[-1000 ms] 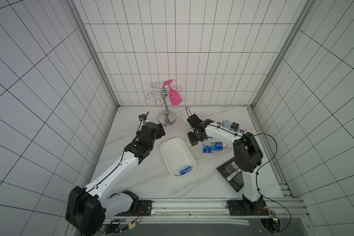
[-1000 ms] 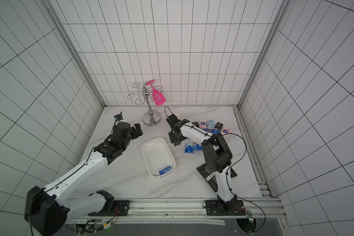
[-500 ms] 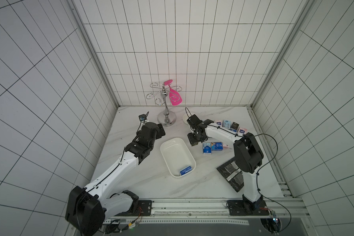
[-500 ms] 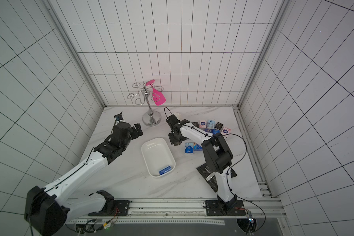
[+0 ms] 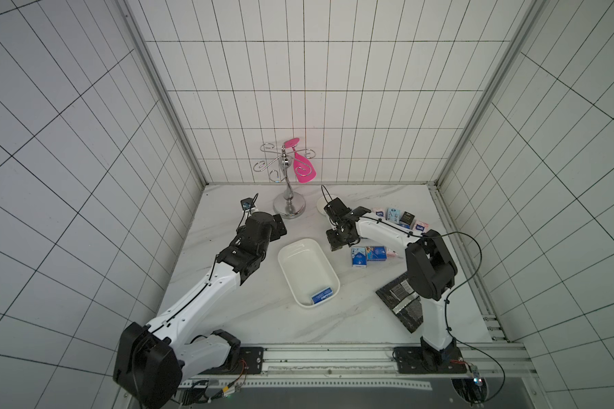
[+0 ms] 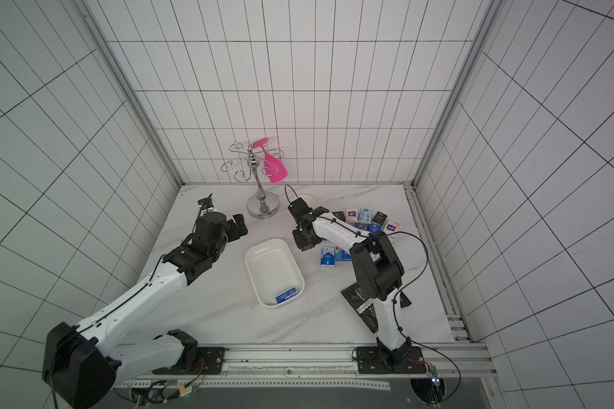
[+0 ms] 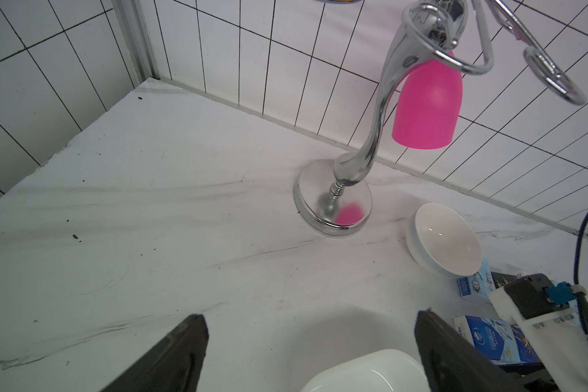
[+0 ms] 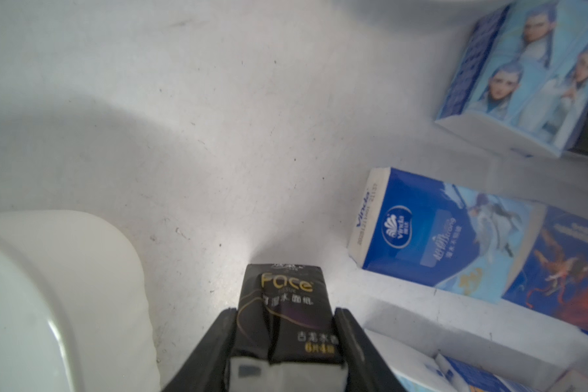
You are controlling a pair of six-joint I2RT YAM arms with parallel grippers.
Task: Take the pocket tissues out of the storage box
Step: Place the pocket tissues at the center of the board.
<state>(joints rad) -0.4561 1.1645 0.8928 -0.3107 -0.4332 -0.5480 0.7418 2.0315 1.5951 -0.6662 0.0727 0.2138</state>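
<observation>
The storage box [image 5: 300, 263] is a shallow white tray in mid-table, seen in both top views, also [image 6: 268, 263]. One blue packet [image 5: 322, 295] lies in its near end. My right gripper [image 8: 286, 310] is shut on a black pocket tissues packet [image 8: 284, 288] printed "Face", low over the table just beyond the box's far right corner [image 5: 338, 244]. More pocket tissues lie on the table: blue ones [image 5: 367, 254] beside it and a row [image 5: 399, 216] at the back right. My left gripper [image 7: 310, 315] is open and empty, left of the box's far end [image 5: 279, 226].
A chrome hook stand [image 5: 288, 207] with a pink cup [image 5: 303, 168] stands at the back. A small white bowl [image 7: 443, 247] sits beside it. Black-and-silver foil pouches [image 5: 401, 301] lie at the front right by the right arm's base.
The right jaws have narrowed onto the black packet. Neither arm has visibly shifted in the top views.
</observation>
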